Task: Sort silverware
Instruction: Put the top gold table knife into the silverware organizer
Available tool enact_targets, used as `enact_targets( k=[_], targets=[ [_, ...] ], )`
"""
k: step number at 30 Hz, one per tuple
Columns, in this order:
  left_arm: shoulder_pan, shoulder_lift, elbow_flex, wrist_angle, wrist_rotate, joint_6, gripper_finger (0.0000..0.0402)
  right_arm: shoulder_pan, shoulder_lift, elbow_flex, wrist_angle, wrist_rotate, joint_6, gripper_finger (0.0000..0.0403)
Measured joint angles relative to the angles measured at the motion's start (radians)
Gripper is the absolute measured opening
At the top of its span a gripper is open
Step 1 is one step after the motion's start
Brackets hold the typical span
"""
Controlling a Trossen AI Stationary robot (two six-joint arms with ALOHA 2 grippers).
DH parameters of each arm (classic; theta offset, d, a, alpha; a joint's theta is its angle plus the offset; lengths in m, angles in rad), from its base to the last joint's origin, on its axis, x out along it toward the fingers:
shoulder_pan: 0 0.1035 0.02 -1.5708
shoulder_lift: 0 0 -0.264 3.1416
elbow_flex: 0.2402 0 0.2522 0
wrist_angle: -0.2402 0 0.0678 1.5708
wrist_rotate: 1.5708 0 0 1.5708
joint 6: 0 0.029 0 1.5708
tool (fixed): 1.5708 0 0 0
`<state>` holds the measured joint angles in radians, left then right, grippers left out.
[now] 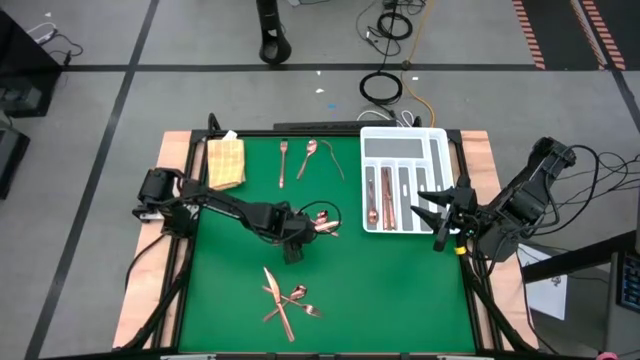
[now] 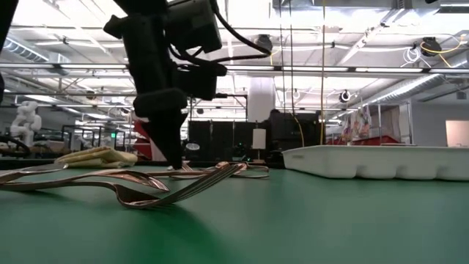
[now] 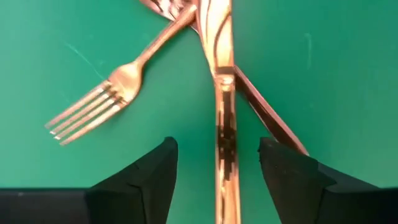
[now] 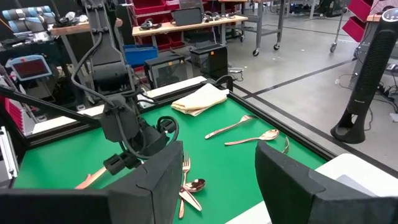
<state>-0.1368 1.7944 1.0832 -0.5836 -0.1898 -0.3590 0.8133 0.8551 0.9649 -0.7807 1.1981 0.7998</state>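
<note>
My left gripper (image 1: 296, 238) is open at the table's middle, pointing down over a small pile of copper silverware (image 1: 322, 222). In the left wrist view its fingers (image 3: 217, 149) stand on either side of a long copper handle (image 3: 225, 118) without touching it. A fork (image 3: 93, 107) and a second slim piece (image 3: 268, 118) lie crossed beside it. In the low view the fingertips (image 2: 174, 158) reach almost down to the mat. My right gripper (image 1: 438, 212) waits open beside the white divided tray (image 1: 403, 133), which holds a few copper pieces (image 1: 372, 195).
More silverware lies near the far edge (image 1: 305, 160) and in a crossed heap toward the near edge (image 1: 285, 298). A tan woven cloth (image 1: 226, 160) sits at the far left corner. The tray (image 2: 381, 161) takes up the far right of the green mat.
</note>
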Motion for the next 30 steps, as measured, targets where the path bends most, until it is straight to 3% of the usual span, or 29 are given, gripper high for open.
enact_targets(
  k=[7, 18, 26, 30],
  targets=[
    [0.043, 0.003, 0.000, 0.052, 0.028, 0.086, 0.0231, 0.000, 0.000, 0.000, 0.000, 0.000, 0.000, 0.0187],
    [0.059, 0.020, -0.001, 0.099, 0.082, 0.087, 0.0231, 0.000, 0.000, 0.000, -0.015, 0.001, 0.000, 0.0187],
    [0.064, 0.097, 0.004, 0.138, 0.119, 0.096, 0.0230, 0.000, 0.000, 0.000, -0.019, 0.004, 0.000, 0.0187],
    [0.074, 0.123, 0.006, 0.135, 0.155, 0.107, 0.0199, 0.000, 0.000, 0.000, -0.018, 0.003, 0.000, 0.0187]
  ],
)
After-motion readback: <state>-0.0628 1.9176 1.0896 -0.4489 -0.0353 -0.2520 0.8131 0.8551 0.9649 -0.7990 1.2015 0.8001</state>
